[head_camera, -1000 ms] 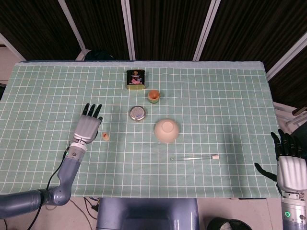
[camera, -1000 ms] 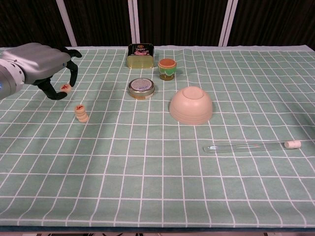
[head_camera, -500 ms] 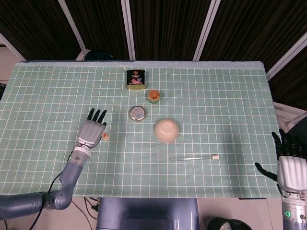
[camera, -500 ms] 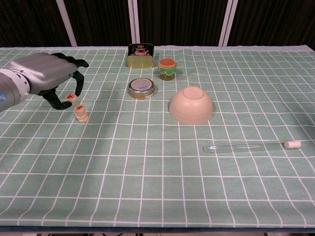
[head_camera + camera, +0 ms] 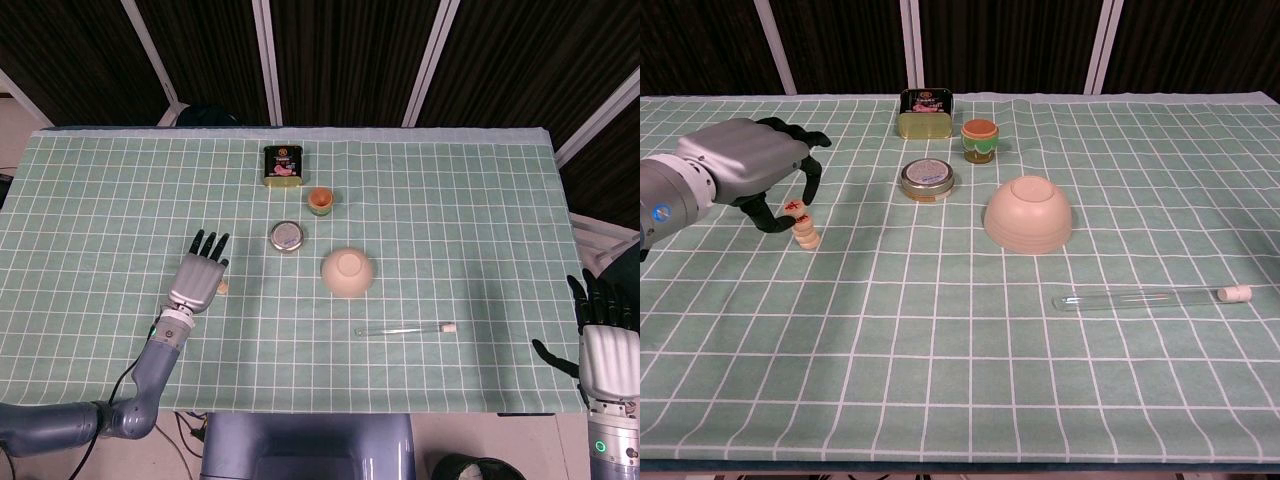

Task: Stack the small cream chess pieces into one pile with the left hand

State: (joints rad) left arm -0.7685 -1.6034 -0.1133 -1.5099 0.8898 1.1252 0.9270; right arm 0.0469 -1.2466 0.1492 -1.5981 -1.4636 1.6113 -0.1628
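In the head view, the pile of cream chess pieces [image 5: 224, 288] is mostly covered by the left robot hand [image 5: 199, 281]; only a small cream sliver is seen at the hand's right edge, on the bench [image 5: 120, 200] left of the round tin [image 5: 287, 236]. Whether anything is held cannot be told from above. The right robot hand [image 5: 603, 340] is cut off at the lower right corner, beyond the bench edge, its fingers apart around nothing. Open cloth is seen left of and behind the left hand.

In the chest view, the pile [image 5: 806, 231] is seen as small cream discs stacked upright. A top piece [image 5: 797, 207] with a red mark is pinched between the dark fingertips [image 5: 812, 180] of the left robot hand [image 5: 745, 170], at or just above the pile; contact cannot be made out. The overturned bowl [image 5: 1029, 214] and the glass tube [image 5: 1145, 297] lie well apart to the right.
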